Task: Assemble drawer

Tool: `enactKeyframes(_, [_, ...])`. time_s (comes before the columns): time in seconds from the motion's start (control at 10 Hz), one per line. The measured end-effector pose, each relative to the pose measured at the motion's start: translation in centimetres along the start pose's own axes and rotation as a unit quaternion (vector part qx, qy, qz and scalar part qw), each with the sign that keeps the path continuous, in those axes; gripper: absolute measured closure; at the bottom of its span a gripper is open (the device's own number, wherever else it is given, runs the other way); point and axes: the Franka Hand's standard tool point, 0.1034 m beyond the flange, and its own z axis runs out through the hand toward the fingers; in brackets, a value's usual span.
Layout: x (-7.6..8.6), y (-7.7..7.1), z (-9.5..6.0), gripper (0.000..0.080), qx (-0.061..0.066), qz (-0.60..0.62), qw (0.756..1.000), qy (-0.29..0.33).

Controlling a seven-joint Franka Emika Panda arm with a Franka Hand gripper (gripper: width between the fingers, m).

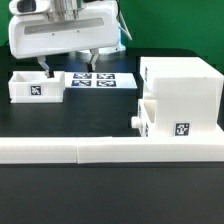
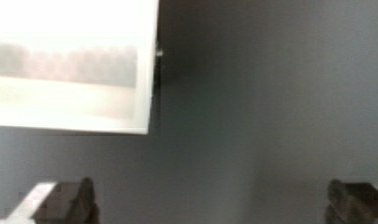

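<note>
A small white open drawer box (image 1: 35, 87) with a marker tag on its front sits on the black table at the exterior view's left. The large white drawer cabinet (image 1: 180, 90) stands at the right, with another drawer (image 1: 150, 122) and its knob (image 1: 133, 120) partly pushed into its lower part. My gripper (image 1: 68, 66) hangs over the table just right of the small box, jaws wide apart and empty. In the wrist view the gripper (image 2: 211, 205) shows two dark fingertips (image 2: 61, 200) over bare table, and a white part (image 2: 70, 65), apparently the small box, lies beyond them.
The marker board (image 1: 97, 80) lies flat behind the gripper, between the small box and the cabinet. A long white rail (image 1: 100, 152) runs across the table, with black tabletop in front of it.
</note>
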Motion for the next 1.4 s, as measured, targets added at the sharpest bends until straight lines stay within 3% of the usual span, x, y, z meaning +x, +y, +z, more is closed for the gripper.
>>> enactKeyframes(0.2, [-1.6,0.2,0.4,0.0150,-0.012,-0.005,1.000,0.009])
enactKeyframes(0.7, [-1.3,0.1,0.4,0.0150,-0.011,-0.006,1.000,0.009])
enactKeyframes(0.8, [-2.1,0.6,0.6,0.0150,-0.014,0.001,1.000,0.008])
enactKeyframes(0.9, [-3.8,1.3,1.1,0.0150,-0.028,0.012,0.999,0.020])
enactKeyframes(1.0, [-5.2,1.5,1.8,0.0150,-0.035,0.018,0.999,0.022])
enactKeyframes(1.2, [-6.5,2.0,3.3,0.0150,-0.043,0.030,0.998,0.029])
enactKeyframes(1.4, [-6.9,1.7,4.5,0.0150,-0.040,0.029,0.998,0.026])
